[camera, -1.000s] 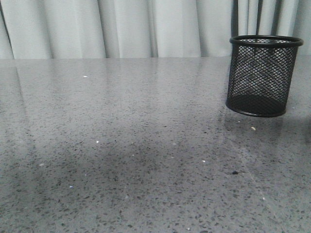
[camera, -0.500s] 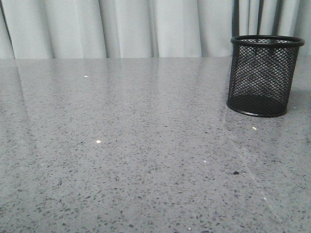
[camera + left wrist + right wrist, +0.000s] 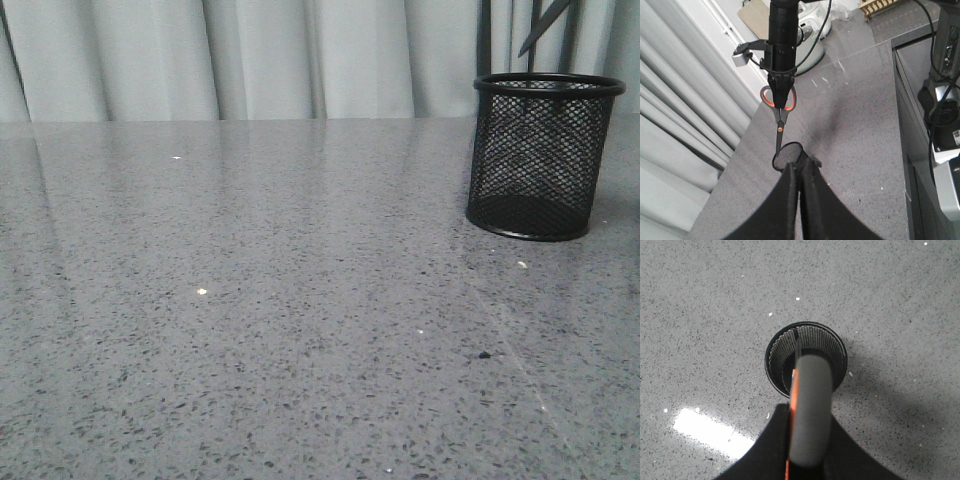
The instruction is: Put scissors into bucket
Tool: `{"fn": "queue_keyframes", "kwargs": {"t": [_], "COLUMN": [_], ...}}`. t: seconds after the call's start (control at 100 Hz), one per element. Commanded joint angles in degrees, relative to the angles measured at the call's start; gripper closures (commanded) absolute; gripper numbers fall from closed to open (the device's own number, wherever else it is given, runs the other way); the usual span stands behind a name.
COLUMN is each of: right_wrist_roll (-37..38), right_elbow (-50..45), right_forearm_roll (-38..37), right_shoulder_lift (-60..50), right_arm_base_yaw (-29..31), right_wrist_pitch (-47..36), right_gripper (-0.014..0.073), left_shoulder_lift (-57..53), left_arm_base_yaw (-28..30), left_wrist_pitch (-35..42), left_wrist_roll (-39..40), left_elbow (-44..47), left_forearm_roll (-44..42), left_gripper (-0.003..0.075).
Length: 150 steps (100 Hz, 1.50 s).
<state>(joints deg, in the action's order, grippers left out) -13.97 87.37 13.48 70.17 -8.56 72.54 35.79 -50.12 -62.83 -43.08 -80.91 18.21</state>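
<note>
The black wire-mesh bucket (image 3: 545,155) stands upright at the table's far right. The scissors' dark blade tips (image 3: 541,32) show just above its rim in the front view. In the left wrist view my right gripper (image 3: 781,86) is shut on the scissors (image 3: 779,117) by their orange-lined handles. The blades hang down with the tip at the bucket's (image 3: 787,153) mouth. In the right wrist view the grey handle (image 3: 810,405) sits between my fingers, over the bucket (image 3: 832,347). My left gripper (image 3: 798,162) is shut and empty, held high on the near side of the bucket.
The grey speckled table (image 3: 300,300) ends at pale curtains (image 3: 260,55) behind it. The left wrist view shows the table's side edge (image 3: 897,125), with black equipment and cables (image 3: 942,100) beyond it and a white appliance (image 3: 810,30) at the far end.
The scissors' blade tips have come down into the front view above the bucket. A shadow on the table a second ago has gone. The bucket has not moved.
</note>
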Motion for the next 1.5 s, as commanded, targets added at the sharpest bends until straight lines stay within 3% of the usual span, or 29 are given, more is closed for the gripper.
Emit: {"fn": "queue_keyframes", "kwargs": {"t": [0.0, 0.65, 0.77, 0.96, 1.06, 1.25, 1.3, 1.42, 1.49], "right_wrist_roll": [0.0, 0.0, 0.0, 0.0, 0.0, 0.0, 0.0, 0.0, -0.6], "right_elbow": [0.5, -1.4, -1.2, 1.5, 5.3, 14.8, 15.9, 14.4, 11.4], "right_forearm_roll": [0.2, -0.3, -0.3, -0.3, -0.4, -1.6, -0.9, 1.2, 1.3], "right_shoulder_lift": [-1.3, 13.4, 13.5, 13.5, 13.5, 12.5, 11.1, 4.9, -0.1], "right_arm_base_yaw": [0.2, 0.2, 0.2, 0.2, 0.2, 0.2, 0.2, 0.0, 0.0], "right_wrist_pitch": [1.7, 1.0, -0.4, -2.5, -3.6, -3.6, -4.0, -6.2, -7.8], "right_gripper": [0.0656, 0.0642, 0.0526, 0.0195, 0.0133, 0.016, 0.0248, 0.0671, 0.0636], "left_shoulder_lift": [0.7, 0.7, 0.7, 0.7, 0.7, 0.0, -0.9, -4.8, -8.0], "left_arm_base_yaw": [-0.5, -0.5, -0.5, -0.5, -0.5, -0.5, -0.5, -0.5, -0.5], "left_wrist_pitch": [5.1, 7.8, 7.8, 8.4, 10.8, 19.7, 22.7, 31.7, 37.1], "left_wrist_roll": [0.8, 0.8, 0.8, 1.8, 6.8, 26.2, 31.0, 37.3, 40.5], "left_elbow": [0.2, 3.4, 3.4, 3.4, 4.2, 7.7, 9.5, 16.7, 22.6], "left_forearm_roll": [-0.2, -1.4, -1.4, -1.7, -5.4, -21.4, -25.3, -30.6, -32.4], "left_gripper": [0.074, 0.074, 0.074, 0.074, 0.074, 0.074, 0.074, 0.074, 0.074]}}
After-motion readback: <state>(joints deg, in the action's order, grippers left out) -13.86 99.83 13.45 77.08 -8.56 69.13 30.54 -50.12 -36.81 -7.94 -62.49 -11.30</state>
